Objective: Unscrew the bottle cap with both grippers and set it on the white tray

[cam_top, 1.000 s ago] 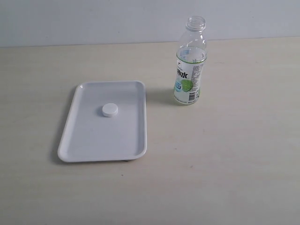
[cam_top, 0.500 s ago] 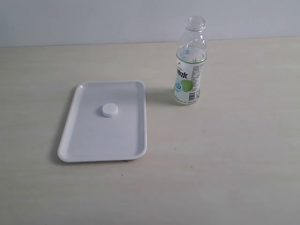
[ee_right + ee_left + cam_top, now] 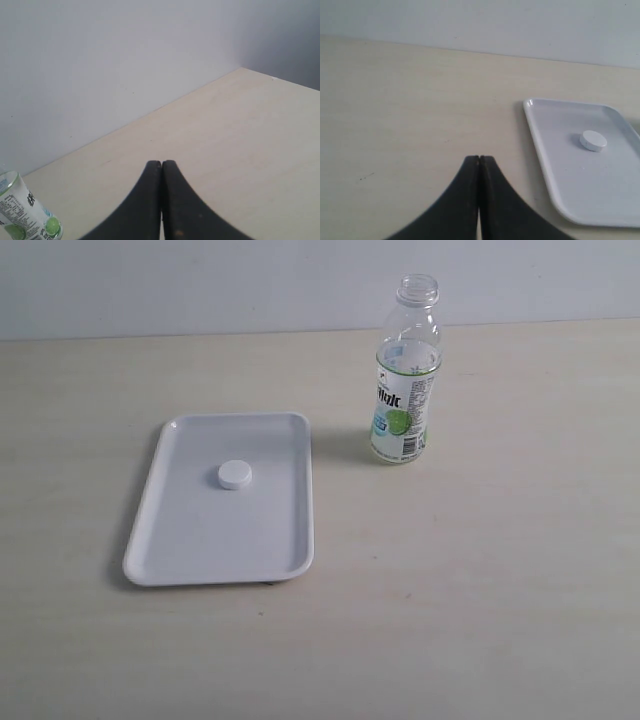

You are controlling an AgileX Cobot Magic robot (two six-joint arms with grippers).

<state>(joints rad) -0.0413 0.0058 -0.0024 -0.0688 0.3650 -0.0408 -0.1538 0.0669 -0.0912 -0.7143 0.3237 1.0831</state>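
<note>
Find the bottle cap (image 3: 234, 475) lying flat near the middle of the white tray (image 3: 200, 540), clear of the rim. Note the bottle (image 3: 403, 410) upright on the tabletop (image 3: 480, 590), near the tray's far right corner, not touching, neck open. Treat the cap as light, rigid and smooth; grip across the side wall, never the flat top. Read left jaws and right jaws as clenched tip to tip, grasping nothing. Judge placement complete.

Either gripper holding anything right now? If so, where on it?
Nothing is held. The left gripper and right gripper both have jaws shut on empty air; the bottle cap lies on the white tray, the bottle stands alone.
</note>
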